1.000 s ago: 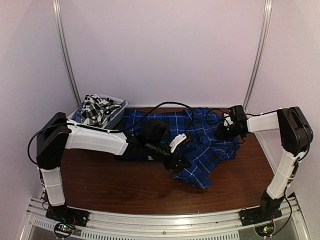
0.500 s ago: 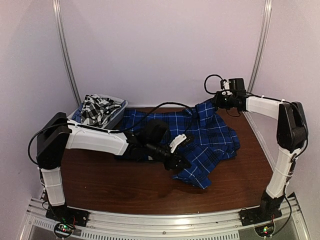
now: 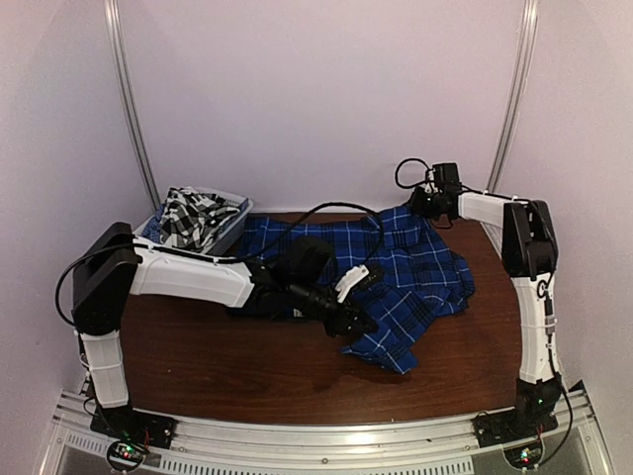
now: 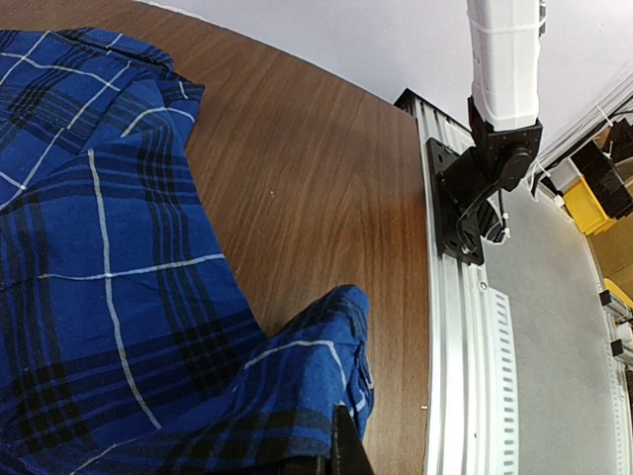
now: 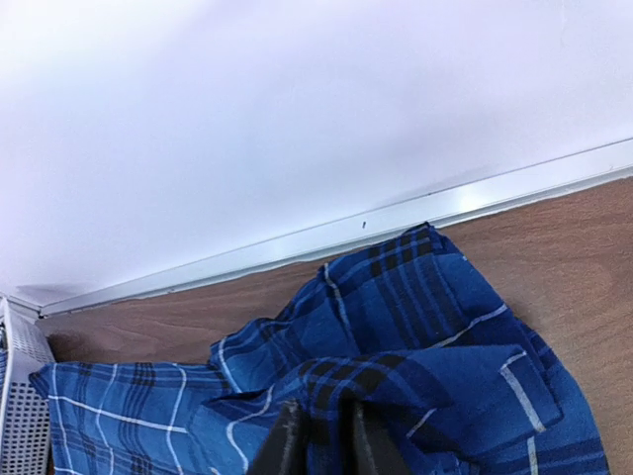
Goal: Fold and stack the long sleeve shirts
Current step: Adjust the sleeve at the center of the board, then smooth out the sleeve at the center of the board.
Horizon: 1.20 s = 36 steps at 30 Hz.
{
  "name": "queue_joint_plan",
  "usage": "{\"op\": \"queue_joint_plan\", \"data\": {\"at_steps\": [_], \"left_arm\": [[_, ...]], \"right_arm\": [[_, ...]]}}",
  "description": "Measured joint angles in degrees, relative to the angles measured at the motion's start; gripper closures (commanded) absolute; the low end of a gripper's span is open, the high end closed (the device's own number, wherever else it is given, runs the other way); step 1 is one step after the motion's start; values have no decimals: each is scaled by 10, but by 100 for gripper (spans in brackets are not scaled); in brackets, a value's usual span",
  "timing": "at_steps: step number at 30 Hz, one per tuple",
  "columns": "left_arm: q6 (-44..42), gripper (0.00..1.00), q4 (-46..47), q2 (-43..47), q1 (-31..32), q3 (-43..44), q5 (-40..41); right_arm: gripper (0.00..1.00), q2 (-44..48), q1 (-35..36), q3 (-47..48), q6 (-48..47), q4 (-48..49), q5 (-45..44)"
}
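Top view. My left tool (image 3: 362, 324), jaws pressed together, pinches the near edge of the blue plaid shirt (image 3: 415, 272). The shirt lies spread over the worktop (image 3: 247, 361) from centre toward 2 o'clock. My right tool (image 3: 417, 204) pinches a raised fold of its far edge at 1 o'clock. The black-and-white checked shirt (image 3: 190, 216) sits heaped in the white mesh basket (image 3: 235, 222) at 10 o'clock.

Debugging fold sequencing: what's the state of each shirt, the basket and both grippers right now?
blue plaid shirt: unfolded, rumpled on table, far corner lifted.
black-and-white shirt: crumpled in basket.
basket: upright, holding that shirt.
left gripper: shut on blue plaid shirt, near edge.
right gripper: pinching blue plaid shirt, far corner.
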State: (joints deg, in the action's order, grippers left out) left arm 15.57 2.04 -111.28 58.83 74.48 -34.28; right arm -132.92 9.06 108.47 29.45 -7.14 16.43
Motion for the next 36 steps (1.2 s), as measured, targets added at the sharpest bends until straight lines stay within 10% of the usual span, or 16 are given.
{"op": "queue_joint_plan", "data": {"at_steps": [11,25,36], "left_arm": [[2,100,0,-4,0,4,5],[61,100,-7,-30,-65,141,-27],[158,100,40,-111,-149,330,-59]], "right_arm": [[27,2,-20,-15,-9,-42,-14],[19,370,-21,-418,-38,29,-21],[19,487,-21,-545,-42,28,16]]}}
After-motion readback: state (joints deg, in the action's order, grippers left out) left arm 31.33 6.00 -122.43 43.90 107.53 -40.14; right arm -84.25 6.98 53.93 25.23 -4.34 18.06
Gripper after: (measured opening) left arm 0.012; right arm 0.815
